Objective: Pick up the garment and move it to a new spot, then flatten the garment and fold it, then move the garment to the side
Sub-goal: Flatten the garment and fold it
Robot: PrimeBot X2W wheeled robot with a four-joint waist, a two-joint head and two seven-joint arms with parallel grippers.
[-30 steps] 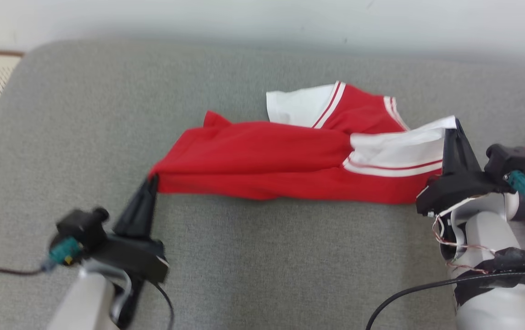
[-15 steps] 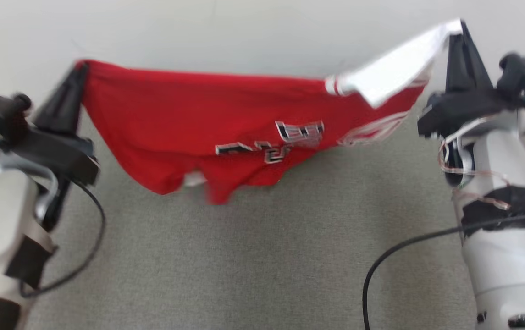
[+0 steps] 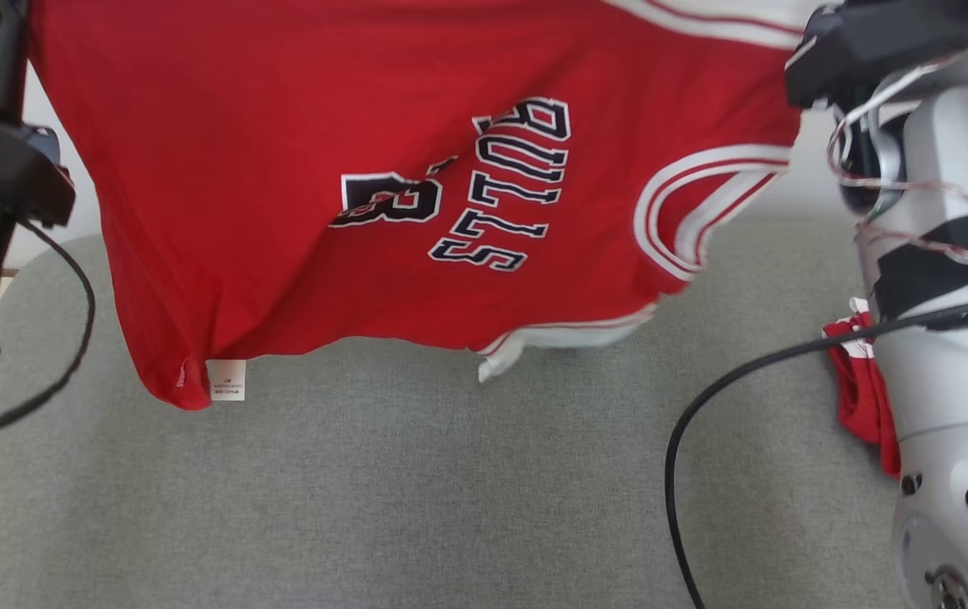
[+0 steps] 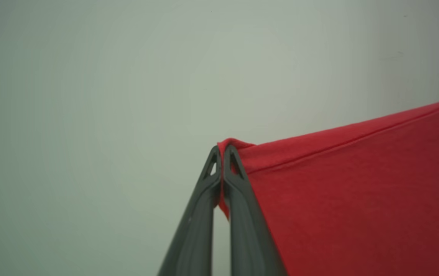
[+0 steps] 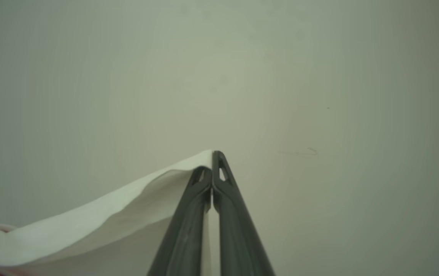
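Between the left gripper (image 4: 221, 149) and the right gripper (image 5: 209, 163), each pinched shut on a top corner, the jersey (image 3: 416, 169) hung spread (lettering sideways), now lifted off the grey cushion (image 3: 450, 474) where it had lain, ready for carrying elsewhere.

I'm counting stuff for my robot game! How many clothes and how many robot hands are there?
Clothes: 2 (the jersey held up in the air, and a red cloth lying on the cushion)
Hands: 2 (the left hand and the right hand, each shut on the jersey)
Total: 4
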